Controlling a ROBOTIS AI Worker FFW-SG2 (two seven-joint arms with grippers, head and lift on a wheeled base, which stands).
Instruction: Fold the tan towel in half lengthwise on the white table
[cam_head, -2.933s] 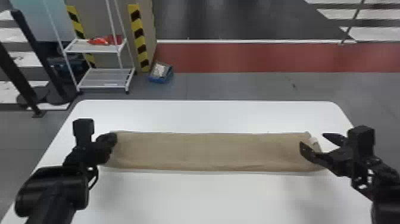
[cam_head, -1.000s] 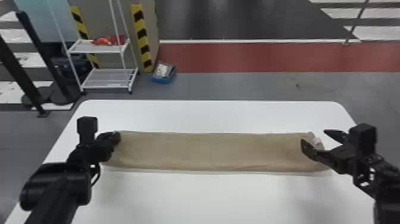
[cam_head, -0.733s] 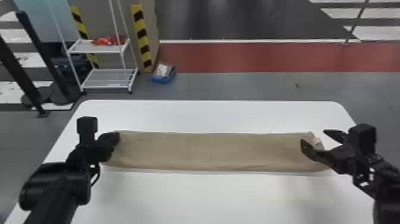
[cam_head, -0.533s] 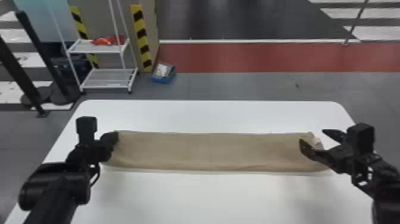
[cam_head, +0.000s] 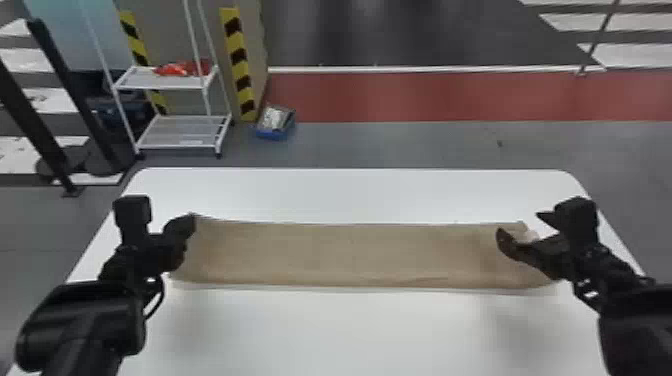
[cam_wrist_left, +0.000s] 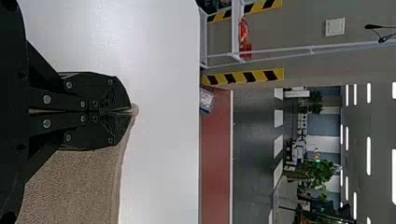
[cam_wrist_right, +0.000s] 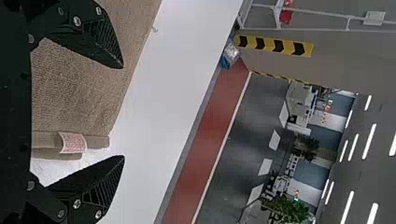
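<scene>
The tan towel (cam_head: 350, 255) lies as a long narrow strip across the white table (cam_head: 340, 330). At its left end is my left gripper (cam_head: 191, 224); in the left wrist view the left gripper (cam_wrist_left: 130, 111) is shut on the towel's far corner, with a bit of cloth past the tips. My right gripper (cam_head: 520, 225) stands open over the right end. In the right wrist view the right gripper (cam_wrist_right: 123, 112) has its fingers wide apart, one above the towel (cam_wrist_right: 84, 88), the other past its end edge. A pale label (cam_wrist_right: 73, 143) sits on that edge.
Behind the table stand a white shelf rack (cam_head: 175, 132) with red items and a blue box (cam_head: 275, 122) on the floor. Dark posts (cam_head: 75, 100) rise at the back left. Bare tabletop lies before and behind the towel.
Compared with the oldest frame, the whole head view has shifted slightly to the right. The right gripper has moved left, further over the towel's right end.
</scene>
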